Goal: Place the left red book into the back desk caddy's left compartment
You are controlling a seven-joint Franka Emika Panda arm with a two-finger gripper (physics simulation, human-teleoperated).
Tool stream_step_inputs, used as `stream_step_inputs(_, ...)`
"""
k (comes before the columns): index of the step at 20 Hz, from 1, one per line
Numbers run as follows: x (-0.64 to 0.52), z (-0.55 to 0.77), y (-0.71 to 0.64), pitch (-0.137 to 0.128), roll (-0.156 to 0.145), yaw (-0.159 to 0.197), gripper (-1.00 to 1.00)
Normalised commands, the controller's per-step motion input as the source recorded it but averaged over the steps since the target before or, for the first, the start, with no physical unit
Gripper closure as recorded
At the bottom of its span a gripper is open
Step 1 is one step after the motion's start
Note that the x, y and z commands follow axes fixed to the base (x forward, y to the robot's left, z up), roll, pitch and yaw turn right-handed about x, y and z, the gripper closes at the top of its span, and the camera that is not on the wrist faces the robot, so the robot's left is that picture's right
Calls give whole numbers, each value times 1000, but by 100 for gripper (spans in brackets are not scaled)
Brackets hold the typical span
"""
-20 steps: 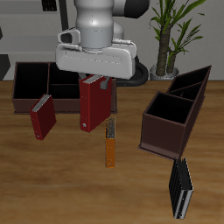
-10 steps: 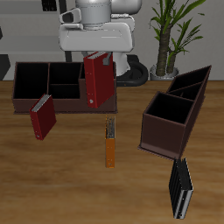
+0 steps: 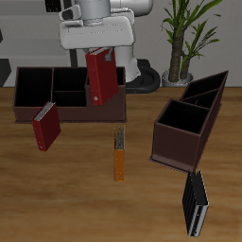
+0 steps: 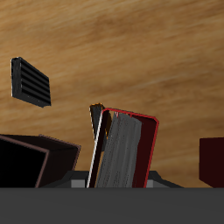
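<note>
Above the long, low maroon-brown desk caddy at the back of the wooden tabletop, a small red hardcover book with a pale grey page edge hangs in the air, upright and slightly tilted. The robot's claw is closed on the top of the book, one finger showing against the cover below the white arm body.

The book hangs over the caddy's end nearest the table's middle, where the wide, black-lined bin lies. I cannot tell whether it is centred over the bin or over a wall.

The main risk, as I judge it, is the book's lower corner catching on the caddy's rim or a divider as it goes down, because of the tilt. That could twist the book in the claw or shove the caddy. A release from this height could also let the book bounce or topple out.

In the wrist view the red book shows a glossy red cover framing a grey block of pages. A thin orange book lies on the tabletop below it, with a black book farther off.

A second red book leans in front of the caddy, well apart. A taller dark brown caddy with slanted sides stands across the tabletop.
</note>
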Motion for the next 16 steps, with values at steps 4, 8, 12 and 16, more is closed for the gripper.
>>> stream_step_inputs(4, -305, -71, -350, -1, -41, 13, 100)
stream_step_inputs(8, -466, -17, -466, -5, -36, -3, 100)
stream_step_inputs(12, -512, 58, -445, -36, -25, -38, 100)
stream_step_inputs(16, -532, -10, -299, -14, 9, 7, 100)
